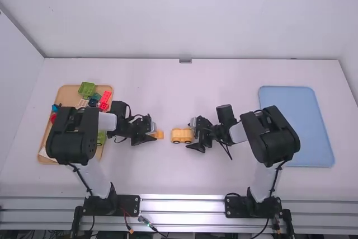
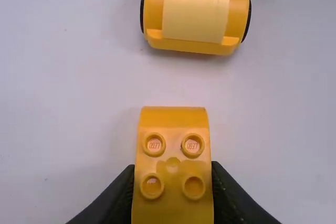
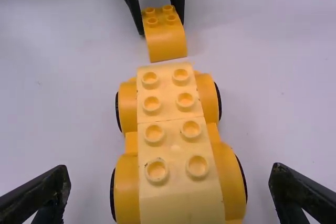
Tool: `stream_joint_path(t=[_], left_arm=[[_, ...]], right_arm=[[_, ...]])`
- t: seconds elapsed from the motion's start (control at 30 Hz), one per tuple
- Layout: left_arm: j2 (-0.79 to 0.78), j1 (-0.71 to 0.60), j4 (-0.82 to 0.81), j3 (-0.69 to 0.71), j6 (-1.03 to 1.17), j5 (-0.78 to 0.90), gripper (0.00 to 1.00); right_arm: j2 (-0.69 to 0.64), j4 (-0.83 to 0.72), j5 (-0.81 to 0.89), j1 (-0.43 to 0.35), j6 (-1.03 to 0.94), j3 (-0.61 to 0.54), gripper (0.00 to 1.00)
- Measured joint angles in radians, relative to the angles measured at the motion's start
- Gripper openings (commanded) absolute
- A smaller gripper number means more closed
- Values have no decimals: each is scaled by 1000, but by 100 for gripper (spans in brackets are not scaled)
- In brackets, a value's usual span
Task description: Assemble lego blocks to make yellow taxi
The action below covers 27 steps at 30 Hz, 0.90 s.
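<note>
Midway across a white table [image 1: 168,174], the left gripper [image 1: 153,133] held a studded orange-yellow plastic block [image 2: 173,170] just short of a yellow plastic toy car [image 1: 182,135].

The left arm [image 1: 74,135] rose from its base, bent above a tan tray [image 1: 68,93] of coloured bricks and pointed its wrist inward, its fingers closed on two opposite sides of the block, studs up, rounded end toward the car. Facing it, the right arm [image 1: 270,135] bent inward from its own base, the right gripper [image 1: 190,134] spread wide at the car's other end, one finger to each side, apart from it and empty. Pale-yellow studded bricks [image 3: 176,135] topped the car, which sat on its wheels between the two grippers.
</note>
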Motion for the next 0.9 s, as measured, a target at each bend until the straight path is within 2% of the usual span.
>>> stream_joint_path(t=[0.33, 0.43, 0.53, 0.7, 0.9], left_arm=[[0, 0, 0, 0, 0, 0, 31], [0, 0, -1, 0, -3, 0, 43], [0, 0, -3, 0, 0, 1, 48], [0, 0, -8, 0, 16, 8, 43], [0, 7, 2, 0, 56, 55, 43]], right_arm=[[0, 2, -4, 0, 0, 0, 99], [0, 1, -5, 0, 0, 0, 99], [0, 1, -6, 0, 0, 0, 99], [0, 1, -7, 0, 1, 0, 99], [0, 1, -7, 0, 1, 0, 99]])
